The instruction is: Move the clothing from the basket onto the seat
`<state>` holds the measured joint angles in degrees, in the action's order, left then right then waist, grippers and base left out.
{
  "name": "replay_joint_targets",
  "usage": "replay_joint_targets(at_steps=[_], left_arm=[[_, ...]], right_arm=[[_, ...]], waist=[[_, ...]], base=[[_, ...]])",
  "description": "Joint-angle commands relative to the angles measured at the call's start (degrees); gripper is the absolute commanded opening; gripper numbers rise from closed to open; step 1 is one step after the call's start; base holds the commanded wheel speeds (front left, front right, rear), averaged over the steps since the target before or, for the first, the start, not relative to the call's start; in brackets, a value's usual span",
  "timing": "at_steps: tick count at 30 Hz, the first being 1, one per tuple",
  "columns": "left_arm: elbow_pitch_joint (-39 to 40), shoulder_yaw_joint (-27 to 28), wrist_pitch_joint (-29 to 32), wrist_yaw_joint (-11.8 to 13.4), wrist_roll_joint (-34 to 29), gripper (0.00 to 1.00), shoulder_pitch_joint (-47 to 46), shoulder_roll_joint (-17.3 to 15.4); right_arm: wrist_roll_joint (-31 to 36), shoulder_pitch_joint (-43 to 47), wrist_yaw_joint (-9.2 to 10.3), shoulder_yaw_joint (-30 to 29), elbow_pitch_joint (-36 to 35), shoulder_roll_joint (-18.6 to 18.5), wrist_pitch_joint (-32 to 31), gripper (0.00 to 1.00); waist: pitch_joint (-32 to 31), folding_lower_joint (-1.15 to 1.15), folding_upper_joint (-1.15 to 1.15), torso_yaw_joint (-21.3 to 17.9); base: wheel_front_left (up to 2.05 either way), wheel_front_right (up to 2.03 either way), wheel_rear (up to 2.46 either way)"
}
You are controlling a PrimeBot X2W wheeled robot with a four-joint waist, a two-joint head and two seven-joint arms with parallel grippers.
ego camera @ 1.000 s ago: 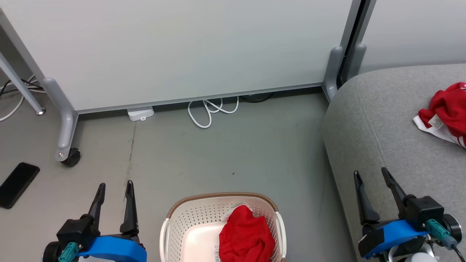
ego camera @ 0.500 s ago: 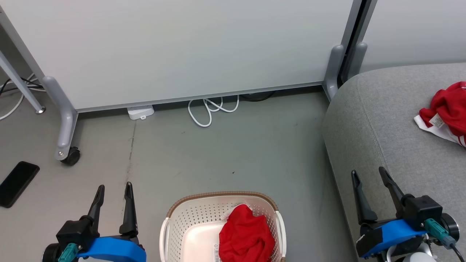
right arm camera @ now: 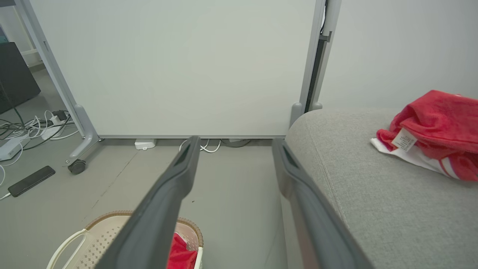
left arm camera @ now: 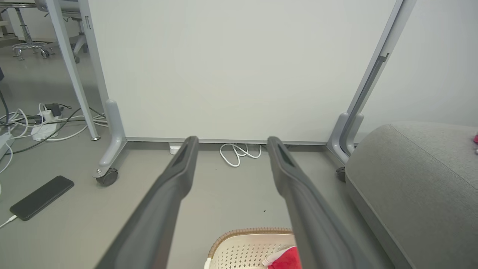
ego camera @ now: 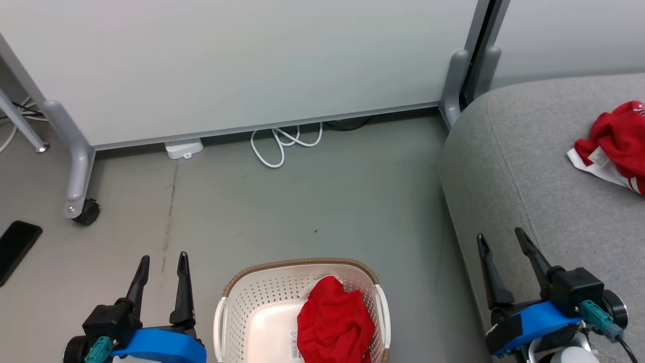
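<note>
left gripper (ego camera: 164, 257), right gripper (ego camera: 500, 234) gaping, empty. first jersey (ego camera: 617, 138) is on the seat (ego camera: 529, 166); gotta grab the second jersey (ego camera: 332, 322) from the basket (ego camera: 302, 263).

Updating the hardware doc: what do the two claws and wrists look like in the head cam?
Left claw and right claw match: two long, dark, tapering fingers on a black block, a bright blue bracket behind it, and a teal connector. A dark cable trails from the right one's connector.
</note>
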<state>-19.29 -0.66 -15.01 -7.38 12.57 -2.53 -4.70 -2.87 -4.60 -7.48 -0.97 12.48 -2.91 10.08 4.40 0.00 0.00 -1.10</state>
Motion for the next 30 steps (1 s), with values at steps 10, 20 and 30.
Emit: replay_joint_targets(at_steps=[10, 20, 30], left_arm=[[-2.27, -1.87, -0.21, -0.11, 0.81, 1.0, -3.15, -1.33], [-6.9, -4.28, -0.22, -0.11, 2.01, 1.0, -7.46, -3.08], [-17.09, -10.28, -0.22, -0.11, 3.82, 1.0, -15.79, -5.58]], right_arm=[[-1.01, -3.09, -0.03, 2.78, -1.28, 0.03, 0.52, 1.0], [-2.75, -7.17, -0.03, 6.26, -1.49, 0.03, 2.1, 1.0], [-4.55, -11.04, -0.03, 9.64, -1.65, 0.05, 3.93, 1.0]], waist=[[6.3, 0.0, 0.0, -5.19], [13.87, 0.0, 0.0, -12.29], [23.68, 0.0, 0.0, -18.39]], base=[[0.0, 0.0, 0.0], [0.0, 0.0, 0.0], [0.0, 0.0, 0.0]])
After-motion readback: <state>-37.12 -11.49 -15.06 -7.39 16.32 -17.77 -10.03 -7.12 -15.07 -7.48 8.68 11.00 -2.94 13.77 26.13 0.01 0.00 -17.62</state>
